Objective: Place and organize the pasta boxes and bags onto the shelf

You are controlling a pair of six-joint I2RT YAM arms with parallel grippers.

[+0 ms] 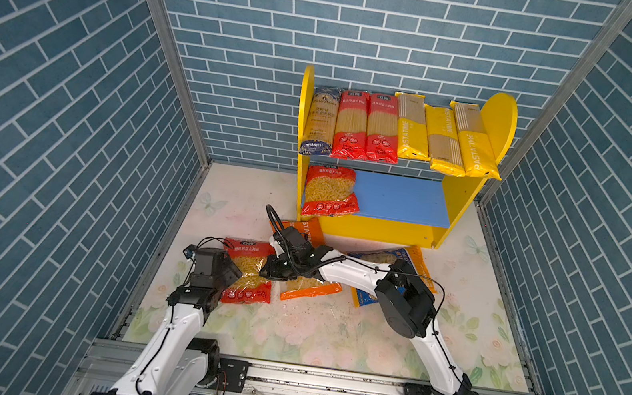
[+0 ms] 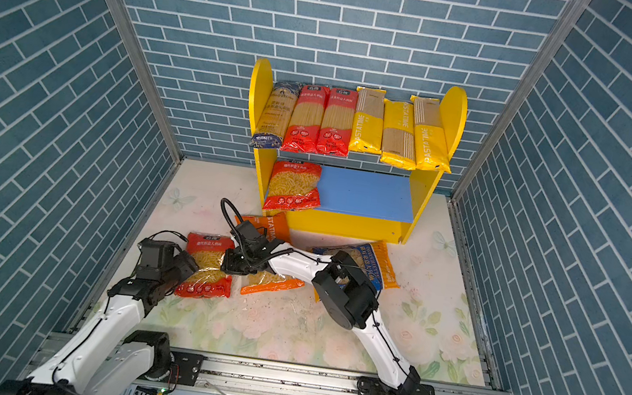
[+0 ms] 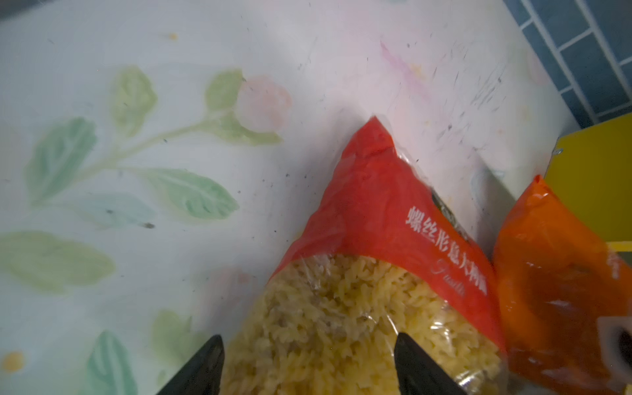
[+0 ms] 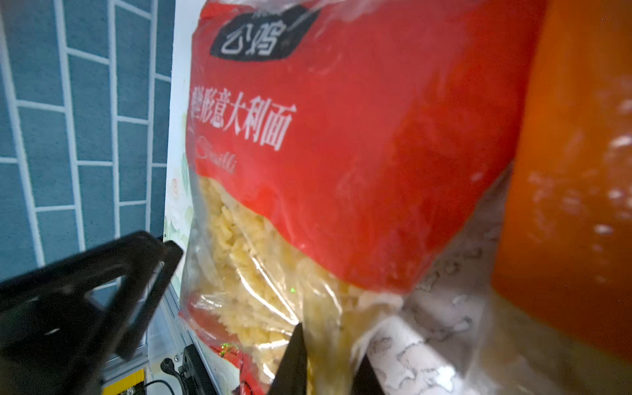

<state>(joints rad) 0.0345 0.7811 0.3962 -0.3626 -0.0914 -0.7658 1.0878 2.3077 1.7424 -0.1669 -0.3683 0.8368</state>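
Jaws of the left tool (image 3: 309, 371) stand wide, straddling the red bag (image 1: 246, 277) on the counter (image 1: 328, 334) (nothing gripped). The right tool (image 4: 328, 369), reaching across, pinches that bag's right edge, probably to steady floppy film. Beside it lie one orange bag (image 1: 309, 290) and one blue-yellow bag (image 1: 414, 262). The shelf (image 1: 496, 123) holds six long packs (image 1: 382, 128) above and one shelved red bag (image 1: 332, 192) below.

Blue brick-pattern walls (image 1: 372, 26) close the left, far and right sides; aluminium posts (image 1: 170, 48) stand at the 2 far corners. A pale floral mat (image 1: 308, 332) covers the floor, scuffed and speckled.
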